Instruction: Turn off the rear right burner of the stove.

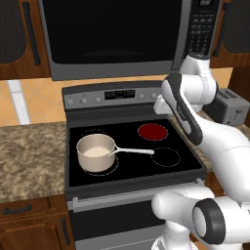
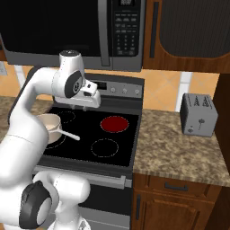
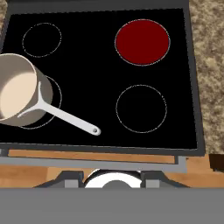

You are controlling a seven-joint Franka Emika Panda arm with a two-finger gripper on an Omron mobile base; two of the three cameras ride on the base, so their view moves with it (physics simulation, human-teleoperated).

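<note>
The robot's fingers cannot be made out clearly, so whether they are spread or closed cannot be told; the hand (image 2: 90, 96) hangs above the rear of the stove (image 1: 132, 195), looking straight down at the black glass cooktop and touching nothing. Below and to the right of it, the burner (image 3: 142, 41) at the rear right glows solid red, so it is judged to be on and the task not yet begun in effect. The knobs (image 1: 84, 101) sit in a row on the grey back panel, beside a small digital display (image 1: 119, 93), and the hand is near that panel but not on any knob. What is left: pick the right knob, reach it, grip it, and turn it until the red goes out. A pale pan (image 1: 96, 152) stands on the front left ring, its long handle pointing toward the middle of the cooktop, well apart from the lit burner. Speckled stone bench (image 2: 179, 152) flanks the stove on both sides, with a grey toaster (image 2: 199, 115) on the right. A large dark microwave (image 1: 112, 34) hangs above, among brown wood cabinets.
</note>
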